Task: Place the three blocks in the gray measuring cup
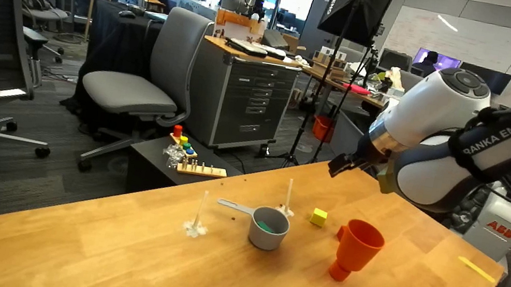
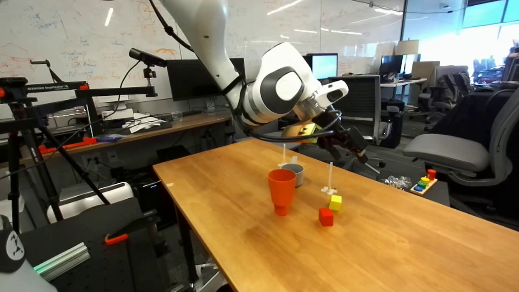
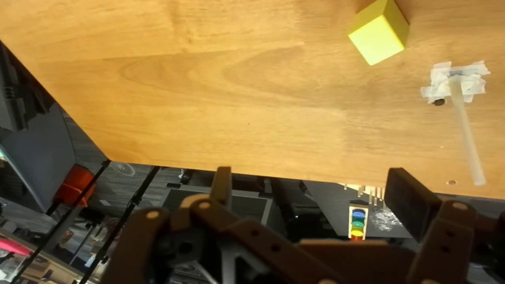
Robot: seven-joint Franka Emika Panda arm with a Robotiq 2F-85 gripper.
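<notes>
The claw [image 3: 313, 189] gapes wide near a long edge of the tabletop [image 1: 110, 249]. Set in from that edge we see the gray cup [image 1: 266, 240], its handle [image 1: 234, 206] reaching in between two upright sticks [image 1: 288, 195]; the red cup [image 1: 357, 248] stands farther in and partly screens the gray one in an exterior view. Past the edge, a dark stand [image 1: 148, 153] bears a pegged board [image 1: 201, 171]. All views give us the yellow block [image 2: 335, 202], near a stick; only in an exterior view do we find the red block [image 2: 326, 217], near the yellow and farther from the edge, and only in an exterior view the green block [image 1: 265, 226], inside the gray cup. We note the tabletop's streaked grain, ragged white tape [image 3: 439, 81] round the sticks' feet, the red cup's tapering sides and sharp-cornered blocks
</notes>
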